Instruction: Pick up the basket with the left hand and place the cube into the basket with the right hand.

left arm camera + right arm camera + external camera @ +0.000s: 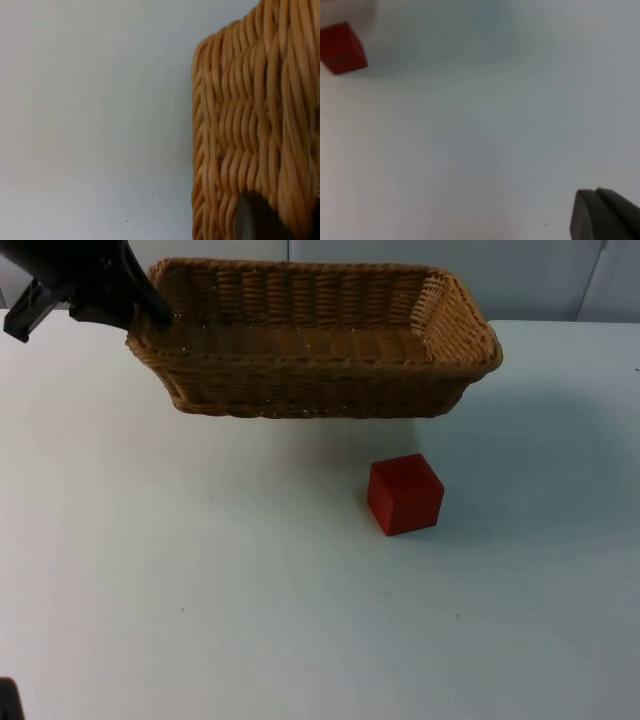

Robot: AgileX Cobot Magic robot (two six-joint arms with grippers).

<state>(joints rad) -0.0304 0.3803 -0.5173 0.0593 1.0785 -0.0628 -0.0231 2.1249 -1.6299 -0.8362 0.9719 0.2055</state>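
A woven wicker basket [320,380] hangs a little above the white table at the back of the top view, and its shadow falls on the table below it. My left gripper [150,312] is shut on the rim at the basket's left end. The left wrist view has the basket's woven wall [250,115] close up, with a black fingertip [252,220] against it. A red cube [404,494] sits on the table in front of the basket, below its right half. The right wrist view takes in the cube [341,48] at a distance from my right gripper [605,215], which hovers over bare table.
The grey partition wall [540,275] runs behind the basket. White table [250,620] stretches around the cube on every side. A small dark object [8,700] pokes in at the near left corner.
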